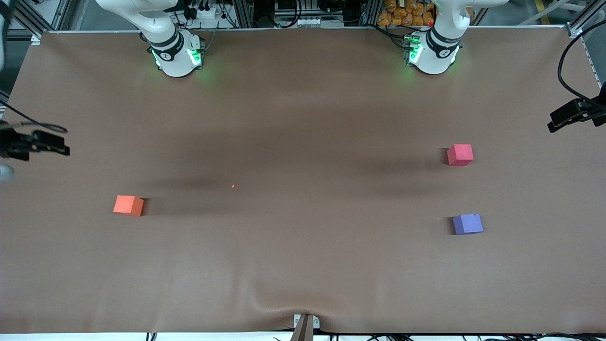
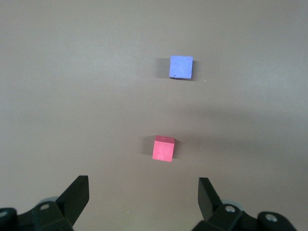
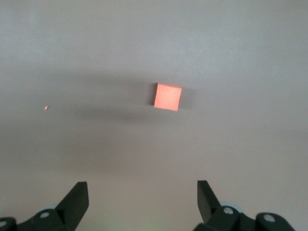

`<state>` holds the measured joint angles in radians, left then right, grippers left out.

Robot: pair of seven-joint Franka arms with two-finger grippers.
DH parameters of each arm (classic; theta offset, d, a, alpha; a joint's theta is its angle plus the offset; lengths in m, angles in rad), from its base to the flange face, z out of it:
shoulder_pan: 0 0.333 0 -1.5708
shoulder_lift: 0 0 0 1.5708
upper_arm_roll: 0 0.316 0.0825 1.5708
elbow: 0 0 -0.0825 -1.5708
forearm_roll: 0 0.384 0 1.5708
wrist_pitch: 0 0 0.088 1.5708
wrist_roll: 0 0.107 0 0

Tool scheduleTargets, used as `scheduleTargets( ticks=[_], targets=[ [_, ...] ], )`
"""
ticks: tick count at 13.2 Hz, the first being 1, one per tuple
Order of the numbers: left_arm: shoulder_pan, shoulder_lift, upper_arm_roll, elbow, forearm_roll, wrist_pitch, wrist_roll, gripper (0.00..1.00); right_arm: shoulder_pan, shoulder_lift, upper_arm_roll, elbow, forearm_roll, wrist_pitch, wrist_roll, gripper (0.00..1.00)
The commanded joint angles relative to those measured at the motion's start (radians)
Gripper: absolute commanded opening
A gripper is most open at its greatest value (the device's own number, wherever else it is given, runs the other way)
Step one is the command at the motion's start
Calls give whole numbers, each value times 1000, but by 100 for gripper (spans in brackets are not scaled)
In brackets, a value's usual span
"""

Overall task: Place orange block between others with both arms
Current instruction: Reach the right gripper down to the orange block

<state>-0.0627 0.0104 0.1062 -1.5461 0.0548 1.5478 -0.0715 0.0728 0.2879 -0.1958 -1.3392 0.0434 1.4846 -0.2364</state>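
The orange block [image 1: 128, 205] [image 3: 167, 96] lies alone on the brown table toward the right arm's end. The others lie toward the left arm's end: a pinkish-red cube [image 1: 460, 155] [image 2: 163, 148] and a purple-blue cube [image 1: 467, 224] [image 2: 181, 67] nearer the front camera, with a gap between them. My left gripper [image 2: 143, 186] hangs open and empty high over the table beside the pinkish-red cube. My right gripper [image 3: 142, 189] hangs open and empty high over the table beside the orange block. Both grippers show in the front view.
The arms' bases [image 1: 176, 54] [image 1: 433, 52] stand at the table's edge farthest from the front camera. My black grippers with cables [image 1: 33, 143] [image 1: 575, 113] reach in at both ends of the table. A tiny orange crumb [image 1: 232, 186] lies mid-table. The brown cover [image 1: 303, 265] wrinkles at its near edge.
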Motion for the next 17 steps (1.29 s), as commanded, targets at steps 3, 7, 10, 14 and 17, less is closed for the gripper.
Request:
scheduleTargets(
  ticks=[3, 7, 10, 14, 17],
  targets=[
    [4, -4, 0, 1, -13, 0, 16, 100, -16, 117, -1, -46, 13, 118, 12, 100],
    [6, -4, 0, 9, -13, 3, 16, 100, -34, 187, 1, -153, 102, 274, 9, 100],
    [4, -10, 0, 6, -13, 2, 15, 100, -38, 243, -1, -196, 108, 390, 8, 100],
    [6, -17, -5, 12, -22, 5, 15, 100, -45, 321, -1, -198, 108, 447, 6, 100],
    [7, -17, 1, 12, -50, 5, 15, 100, -44, 347, -1, -196, 105, 477, 3, 100]
  ],
)
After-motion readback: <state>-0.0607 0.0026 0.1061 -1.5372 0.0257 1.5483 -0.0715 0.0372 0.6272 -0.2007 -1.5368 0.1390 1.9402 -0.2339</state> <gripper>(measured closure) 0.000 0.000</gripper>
